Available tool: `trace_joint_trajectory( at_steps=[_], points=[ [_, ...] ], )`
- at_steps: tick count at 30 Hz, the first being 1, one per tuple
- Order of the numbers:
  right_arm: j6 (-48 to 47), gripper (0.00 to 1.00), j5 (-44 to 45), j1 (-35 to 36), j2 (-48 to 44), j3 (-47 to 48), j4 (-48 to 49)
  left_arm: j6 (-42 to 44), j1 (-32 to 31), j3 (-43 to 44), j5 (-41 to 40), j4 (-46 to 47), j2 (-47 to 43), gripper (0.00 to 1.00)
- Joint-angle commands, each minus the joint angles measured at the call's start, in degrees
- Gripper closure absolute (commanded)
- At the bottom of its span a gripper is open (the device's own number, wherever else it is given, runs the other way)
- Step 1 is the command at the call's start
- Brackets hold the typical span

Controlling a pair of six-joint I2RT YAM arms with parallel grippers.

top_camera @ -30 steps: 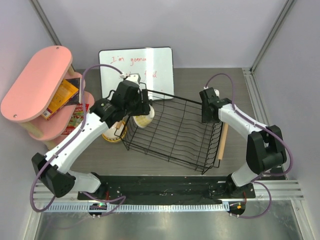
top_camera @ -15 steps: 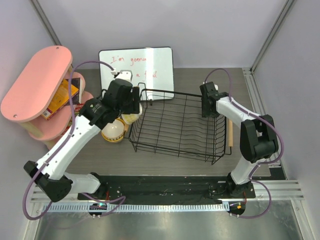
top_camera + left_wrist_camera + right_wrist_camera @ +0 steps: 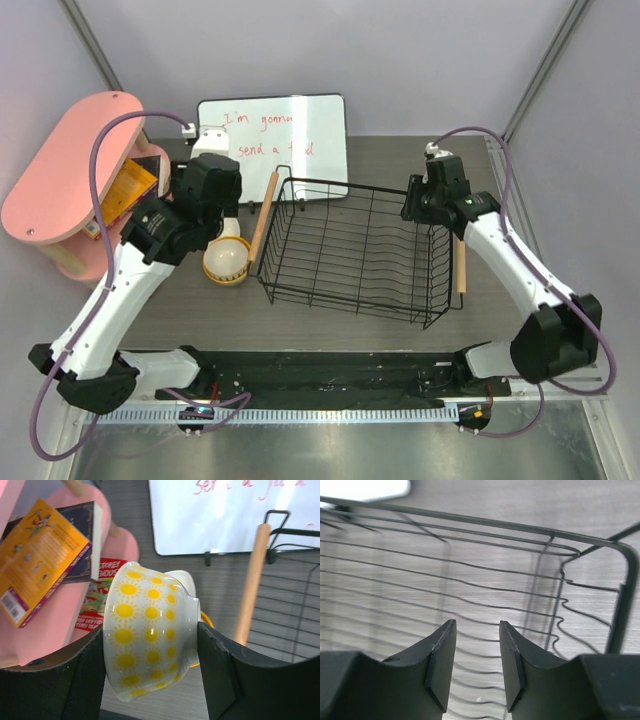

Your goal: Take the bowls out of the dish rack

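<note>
Grey table (image 3: pixel 400 165), left gripper (image 3: pixel 151 647) clamps sun-dotted bowl (image 3: pixel 145 625), half-hiding stacked bowls (image 3: pixel 184 582), right gripper (image 3: pixel 476 652) parted, empty.

In the top view I have the dish rack (image 3: pixel 350 250) at mid-frame on the table (image 3: pixel 400 160), with the whiteboard (image 3: pixel 290 125) behind it at upper centre. The shelf (image 3: pixel 70 170) stands at far left, with books (image 3: pixel 130 190) on its lower tier. The stacked bowls (image 3: pixel 228 262) sit on the table just left of the rack. My left gripper (image 3: pixel 152 667) has the held bowl (image 3: pixel 147 625) between its fingers above that stack, between shelf and rack. My right gripper (image 3: pixel 475 665) hangs over the rack's upper-right corner.
</note>
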Motion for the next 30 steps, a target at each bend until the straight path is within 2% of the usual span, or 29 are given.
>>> trace_joint_trajectory(
  at_steps=[1,9,17,23,26,30],
  points=[
    [3.2,0.55,-5.5,0.0,-6.6,0.6,0.4,2.4,0.1,-1.9,-9.3,-1.3,1.4,1.0],
    [4.6,0.55,-9.2,0.0,-11.1,0.8,-0.8,2.0,0.2,-11.5,-14.0,0.2,4.9,1.0],
    [4.9,0.54,-11.0,-0.1,-12.8,-1.6,-0.3,1.4,2.6,-12.4,-10.6,0.0,11.7,1.0],
    [5.2,0.54,-11.7,0.0,-13.2,-2.7,0.5,0.7,3.2,-12.8,-11.0,-1.8,18.3,1.0],
    [5.2,0.54,-12.1,-0.1,-12.9,-3.4,0.8,0.2,3.2,-13.6,-7.7,-1.5,19.0,1.0],
    [5.3,0.54,-12.0,0.1,-13.2,-4.2,0.9,-1.3,3.2,-14.8,-7.7,-4.2,20.8,1.0]
  ],
)
